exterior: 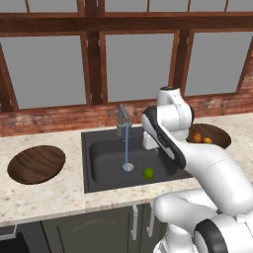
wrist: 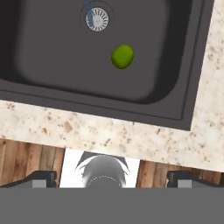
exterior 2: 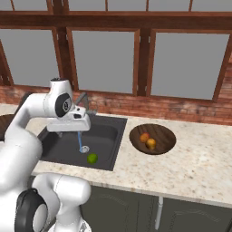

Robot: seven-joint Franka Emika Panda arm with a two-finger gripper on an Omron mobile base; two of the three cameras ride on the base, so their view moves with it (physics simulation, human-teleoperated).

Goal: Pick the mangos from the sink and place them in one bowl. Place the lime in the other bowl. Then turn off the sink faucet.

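Observation:
The lime (exterior: pixel 148 173) (exterior 2: pixel 92 158) (wrist: pixel 122 56) lies on the floor of the dark sink (exterior: pixel 106 165) (exterior 2: pixel 59 147) (wrist: pixel 52 61), just beside the silver drain (wrist: pixel 96 19). Two orange mangos (exterior: pixel 202 139) (exterior 2: pixel 148 140) rest together in the wooden bowl (exterior: pixel 220 137) (exterior 2: pixel 164 133) right of the sink. A second wooden bowl (exterior: pixel 37 164) sits left of the sink with nothing in it. Water streams from the grey faucet (exterior: pixel 122 118) (exterior 2: pixel 83 100) onto the drain. My gripper (exterior 2: pixel 68 130) (wrist: pixel 112 177) hangs open above the sink, holding nothing, well above the lime.
Speckled stone counter (exterior: pixel 59 197) (exterior 2: pixel 190 167) surrounds the sink. A brick ledge and tall windows (exterior: pixel 133 64) run behind it. Cabinet doors (exterior: pixel 99 227) sit below the counter's front edge. My own arm crosses over the sink's right side.

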